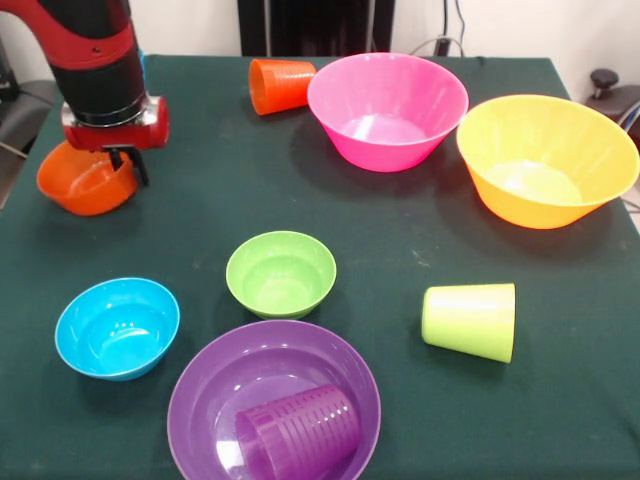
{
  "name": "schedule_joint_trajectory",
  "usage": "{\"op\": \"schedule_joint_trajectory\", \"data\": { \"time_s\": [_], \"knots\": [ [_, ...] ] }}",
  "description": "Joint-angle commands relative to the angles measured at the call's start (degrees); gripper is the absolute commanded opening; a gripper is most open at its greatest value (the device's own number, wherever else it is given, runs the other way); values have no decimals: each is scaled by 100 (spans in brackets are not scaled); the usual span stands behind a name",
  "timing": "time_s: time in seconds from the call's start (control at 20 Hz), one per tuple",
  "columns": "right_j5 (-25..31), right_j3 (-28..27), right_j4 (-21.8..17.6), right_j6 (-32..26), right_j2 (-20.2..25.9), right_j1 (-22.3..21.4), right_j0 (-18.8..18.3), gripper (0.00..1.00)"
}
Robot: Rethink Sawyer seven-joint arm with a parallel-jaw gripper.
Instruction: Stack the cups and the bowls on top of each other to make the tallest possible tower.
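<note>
My gripper (130,175) hangs at the left of the table, shut on the right rim of the small orange bowl (82,182), which is tilted. The green bowl (281,273) and blue bowl (117,327) sit upright near the middle and front left. At the front, the wide purple bowl (195,385) holds a purple cup (298,432) lying on its side. On the cloth, a lime green cup (470,320) and an orange cup (280,85) also lie on their sides. The pink bowl (388,110) and yellow bowl (545,160) stand at the back right. No tower shows.
A dark green cloth (400,250) covers the table. Its right edge runs just past the yellow bowl, and its left edge lies close beside the orange bowl. A dark object (605,85) sits off the table at the far right.
</note>
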Motion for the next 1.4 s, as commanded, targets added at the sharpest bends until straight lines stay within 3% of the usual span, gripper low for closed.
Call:
{"op": "schedule_joint_trajectory", "data": {
  "time_s": [0.05,0.45,0.85,1.4],
  "knots": [
    [514,-240,94,10,208,-98,714,0],
    [492,-562,300,563,-62,38,1221,0],
    [219,-1757,259,1278,-639,776,2022,0],
    [65,-1938,429,1253,-875,942,2120,0]
  ]
}}
